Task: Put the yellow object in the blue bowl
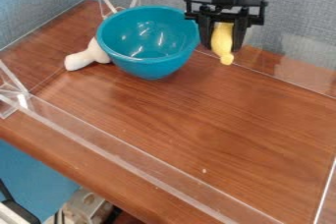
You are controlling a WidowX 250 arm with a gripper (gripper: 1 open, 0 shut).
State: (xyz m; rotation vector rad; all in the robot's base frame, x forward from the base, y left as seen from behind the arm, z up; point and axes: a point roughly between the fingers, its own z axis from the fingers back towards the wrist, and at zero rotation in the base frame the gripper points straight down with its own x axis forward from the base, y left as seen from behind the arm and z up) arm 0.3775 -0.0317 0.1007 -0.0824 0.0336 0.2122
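The yellow object (226, 43), a small curved banana shape, hangs upright just right of the blue bowl (148, 43). My black gripper (225, 31) points down and is shut on its upper part, with the lower tip sticking out below the fingers, above the wooden table. The teal-blue bowl stands upright at the back left of the table and nothing shows inside it. The banana is level with the bowl's rim and beside it, not over the opening.
A pale beige mushroom-like piece (84, 58) lies against the bowl's left side. Clear plastic walls (157, 174) ring the wooden tabletop (197, 120). A blue-grey backdrop stands behind.
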